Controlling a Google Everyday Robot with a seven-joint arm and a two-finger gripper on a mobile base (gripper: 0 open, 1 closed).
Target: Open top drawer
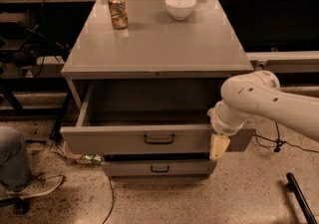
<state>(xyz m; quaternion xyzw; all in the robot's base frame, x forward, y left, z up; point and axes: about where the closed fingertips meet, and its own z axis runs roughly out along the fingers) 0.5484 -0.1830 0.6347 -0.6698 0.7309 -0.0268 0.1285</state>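
The top drawer (124,139) of the grey cabinet stands pulled out towards me, and its plain grey inside (149,101) shows. Its small black bar handle (159,139) sits at the middle of the front panel. My gripper (219,146) hangs at the right end of that front panel, well to the right of the handle, with the white arm (259,98) reaching in from the right. A lower drawer (159,168) with a like handle stays pushed in below.
A drink can (118,11) and a white bowl (180,6) stand at the back of the cabinet top (159,44). A person's leg and shoe (20,168) are at the lower left. Cables lie on the floor, and a black bar (301,200) lies at the lower right.
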